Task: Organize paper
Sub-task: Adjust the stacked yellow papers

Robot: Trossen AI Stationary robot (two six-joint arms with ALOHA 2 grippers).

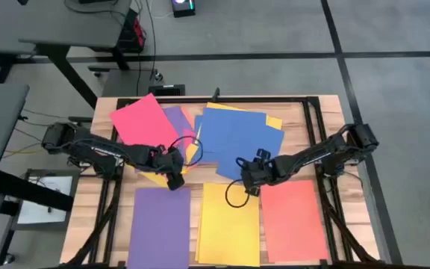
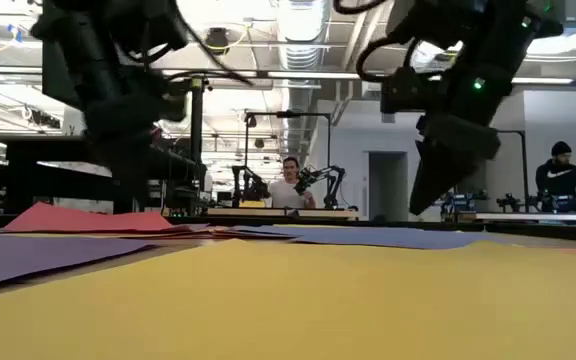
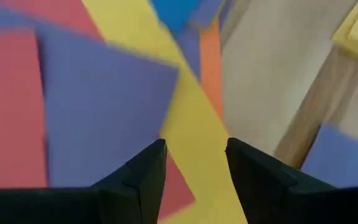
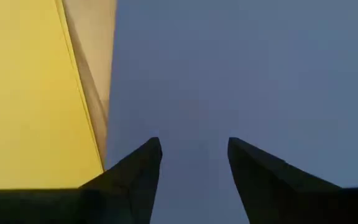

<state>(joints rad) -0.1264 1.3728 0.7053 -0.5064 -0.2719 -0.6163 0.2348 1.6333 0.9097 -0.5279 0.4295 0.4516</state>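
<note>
Loose paper lies in a jumbled pile at the table's far middle: a red sheet (image 1: 136, 119), a purple one (image 1: 178, 118), a large blue one (image 1: 237, 133) and yellow edges (image 1: 273, 121). Along the near edge, a purple sheet (image 1: 159, 224), a yellow sheet (image 1: 230, 223) and a red-orange sheet (image 1: 293, 218) lie flat side by side. My left gripper (image 3: 194, 146) is open over the pile's near left corner, above a yellow strip (image 3: 194, 118). My right gripper (image 4: 194, 143) is open over the blue sheet's near edge (image 4: 241, 81).
Bare wooden tabletop (image 1: 88, 217) shows at the left and right margins and between the pile and the near row. A black frame (image 1: 316, 142) runs along the table's sides. Beyond the table, people sit at other benches (image 2: 290, 185).
</note>
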